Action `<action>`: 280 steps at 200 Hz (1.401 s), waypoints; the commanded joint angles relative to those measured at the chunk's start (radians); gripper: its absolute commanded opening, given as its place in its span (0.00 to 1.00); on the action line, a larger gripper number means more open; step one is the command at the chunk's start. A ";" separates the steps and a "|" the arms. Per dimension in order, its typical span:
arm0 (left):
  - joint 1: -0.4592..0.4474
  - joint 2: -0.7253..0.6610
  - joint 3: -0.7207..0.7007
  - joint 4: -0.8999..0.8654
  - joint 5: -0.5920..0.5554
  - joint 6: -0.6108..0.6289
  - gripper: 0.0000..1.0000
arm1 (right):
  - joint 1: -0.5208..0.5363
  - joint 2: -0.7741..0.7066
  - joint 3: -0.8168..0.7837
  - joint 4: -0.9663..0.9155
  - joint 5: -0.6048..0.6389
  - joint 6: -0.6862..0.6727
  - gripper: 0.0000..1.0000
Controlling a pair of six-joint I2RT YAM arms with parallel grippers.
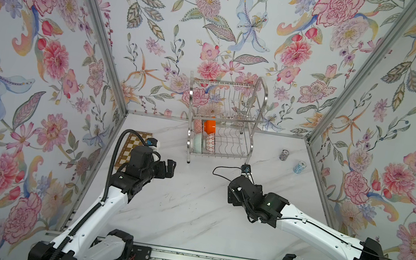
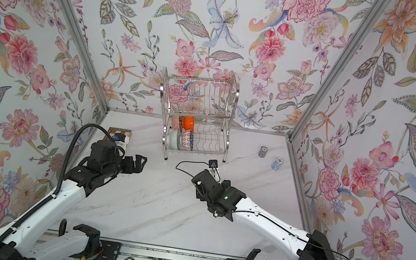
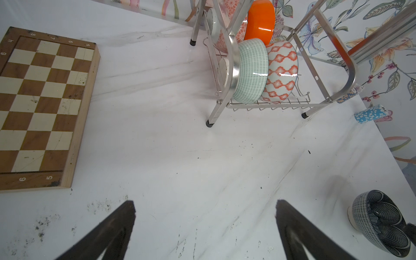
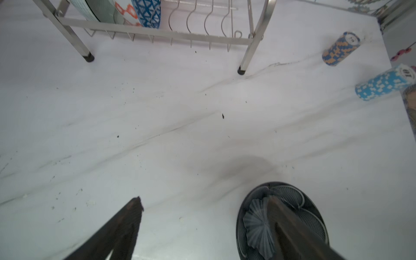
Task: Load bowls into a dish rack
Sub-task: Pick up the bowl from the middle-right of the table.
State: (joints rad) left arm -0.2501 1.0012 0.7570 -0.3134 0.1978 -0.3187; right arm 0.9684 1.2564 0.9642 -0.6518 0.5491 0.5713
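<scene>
Navy bowl (image 4: 254, 225) lies under the wide-open right end effector's (image 4: 203, 199) finger (image 4: 292, 227).

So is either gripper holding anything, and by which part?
Nothing is gripped: right gripper open, one finger over the navy flower-patterned bowl, the other well clear; left gripper open, empty.

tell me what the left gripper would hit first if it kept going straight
Likely the near front leg of the dish rack, about dead ahead of the open left gripper. It seems tilted down, though, so the table may come first.
</scene>
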 commanded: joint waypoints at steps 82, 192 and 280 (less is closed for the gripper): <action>-0.009 0.001 0.003 -0.010 -0.005 0.016 0.99 | 0.005 0.085 0.020 -0.414 -0.119 0.092 0.52; -0.010 -0.006 0.001 -0.011 -0.013 0.019 0.99 | -0.114 0.158 -0.082 -0.230 -0.230 -0.020 0.43; -0.010 -0.006 0.000 -0.013 -0.014 0.020 0.99 | -0.166 0.240 -0.091 -0.175 -0.235 -0.046 0.35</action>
State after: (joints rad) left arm -0.2501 1.0012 0.7570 -0.3130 0.1982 -0.3183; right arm 0.8104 1.4796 0.8837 -0.8413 0.3210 0.5354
